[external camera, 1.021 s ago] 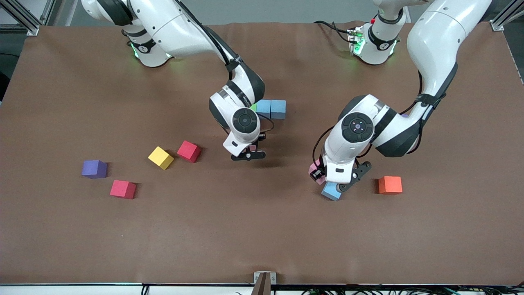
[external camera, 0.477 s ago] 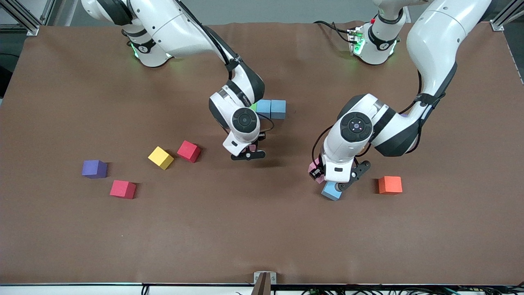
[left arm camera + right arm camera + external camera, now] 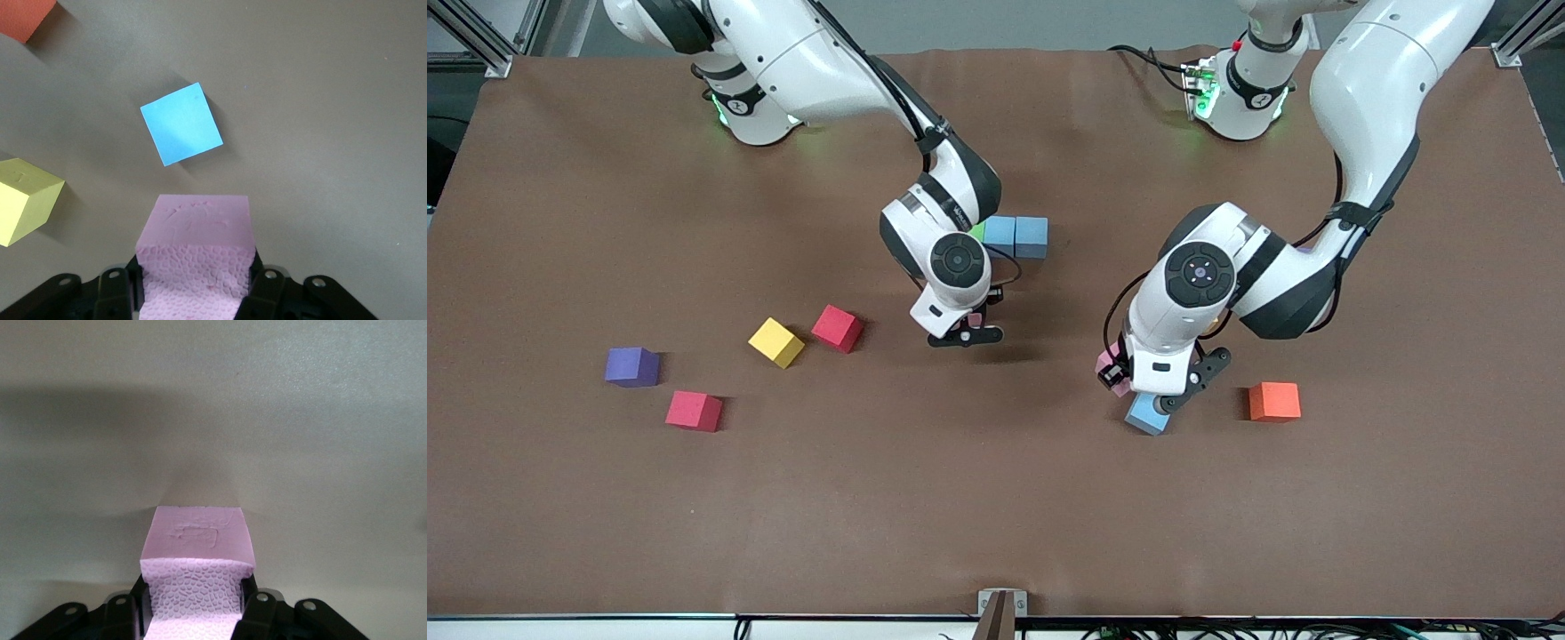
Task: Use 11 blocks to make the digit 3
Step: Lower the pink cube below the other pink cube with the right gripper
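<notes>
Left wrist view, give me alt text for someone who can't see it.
The left tool grips a pink cube above the brown table. On the table lie a light blue cube, a yellow cube and an orange cube.

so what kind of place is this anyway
Most likely a robotics lab bench: two white arms bolted along one edge of a brown mat-covered table, an aluminium frame at the corners, and loose foam cubes such as the orange cube and purple cube laid out for practice.

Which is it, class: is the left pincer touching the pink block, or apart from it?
Touching. The left wrist view shows the left pincer shut on the pink block, its fingers pressed against both sides, above the loose light blue block.
</notes>
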Controlling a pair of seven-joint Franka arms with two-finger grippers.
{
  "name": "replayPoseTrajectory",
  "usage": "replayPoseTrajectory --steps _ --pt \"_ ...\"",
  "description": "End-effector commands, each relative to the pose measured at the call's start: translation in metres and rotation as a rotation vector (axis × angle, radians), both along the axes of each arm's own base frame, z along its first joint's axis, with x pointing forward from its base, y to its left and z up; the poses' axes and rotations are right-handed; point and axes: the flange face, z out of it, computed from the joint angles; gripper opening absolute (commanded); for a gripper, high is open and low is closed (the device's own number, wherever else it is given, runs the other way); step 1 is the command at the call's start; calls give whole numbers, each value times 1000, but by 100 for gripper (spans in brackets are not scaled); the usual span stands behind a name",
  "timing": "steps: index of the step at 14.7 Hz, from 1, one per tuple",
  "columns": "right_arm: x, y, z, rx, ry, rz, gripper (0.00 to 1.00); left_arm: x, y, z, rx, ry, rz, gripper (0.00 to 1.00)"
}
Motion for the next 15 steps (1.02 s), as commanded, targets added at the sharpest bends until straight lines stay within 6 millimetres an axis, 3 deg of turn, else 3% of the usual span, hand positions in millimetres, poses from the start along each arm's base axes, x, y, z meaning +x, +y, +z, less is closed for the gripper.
replayPoseTrajectory --steps 1,15 --pt "-16 -12 -21 -34 36 -14 43 -4 2 10 17 -3 11 19" --pt "-22 -11 -20 -40 41 -34 43 -6 -1 13 14 -2 8 19"
